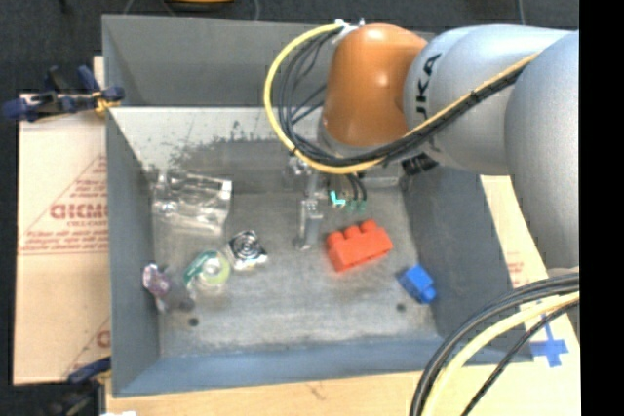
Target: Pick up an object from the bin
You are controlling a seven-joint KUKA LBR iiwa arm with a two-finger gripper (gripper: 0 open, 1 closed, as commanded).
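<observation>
Gripper (pixel 329 223) low in bin (pixel 175 63), just beside orange brick (pixel 358 245), at its upper left. Fingers look apart, nothing between them. Nothing picked yet. Small blue block (pixel 417 283) lies right of brick, shiny metal piece (pixel 247 250) left of it. Still to do: close on something, lift out.

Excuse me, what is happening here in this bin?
A robot arm reaches into the grey bin from the right. Its gripper hangs near the middle, just left of a red brick. It does not seem to hold anything yet. A blue block and a clear plastic piece lie farther off.
</observation>
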